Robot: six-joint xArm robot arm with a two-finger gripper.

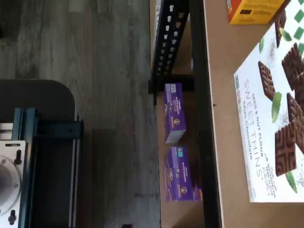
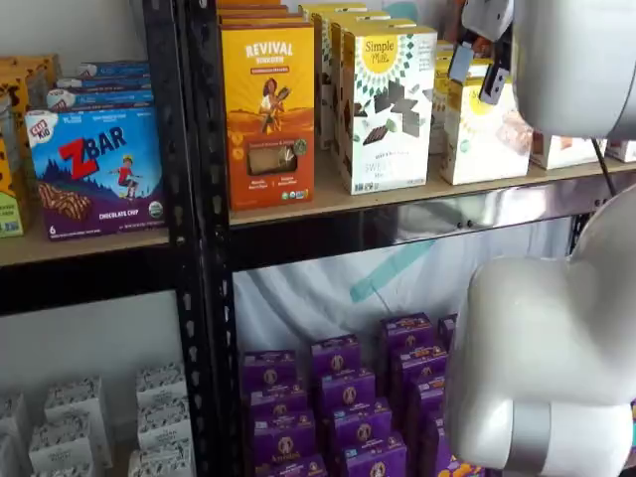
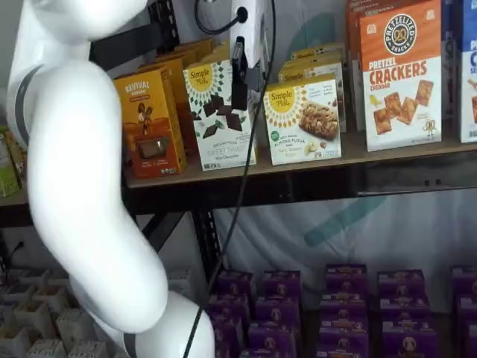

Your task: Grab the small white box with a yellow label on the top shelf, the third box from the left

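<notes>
The small white box point(image 3: 302, 119), with a yellow sunburst and a cookie picture, stands on the top shelf point(image 3: 335, 179), right of a taller white box with chocolate squares point(image 3: 220, 112). In a shelf view the arm partly covers the small white box point(image 2: 485, 139) on the top shelf point(image 2: 417, 214). My gripper point(image 3: 240, 101) hangs in front of the taller box, to the left of the small box and apart from it. In a shelf view the gripper point(image 2: 478, 79) shows two dark fingers with a gap and nothing between them. The wrist view does not show the small box.
An orange Revival box point(image 2: 266, 99) stands left of the taller box, and an orange crackers box point(image 3: 401, 74) right of the small one. Purple boxes point(image 3: 343, 298) fill the level below. The wrist view shows the dark mount point(image 1: 19, 161), the taller box point(image 1: 270, 118) and purple boxes point(image 1: 174, 111).
</notes>
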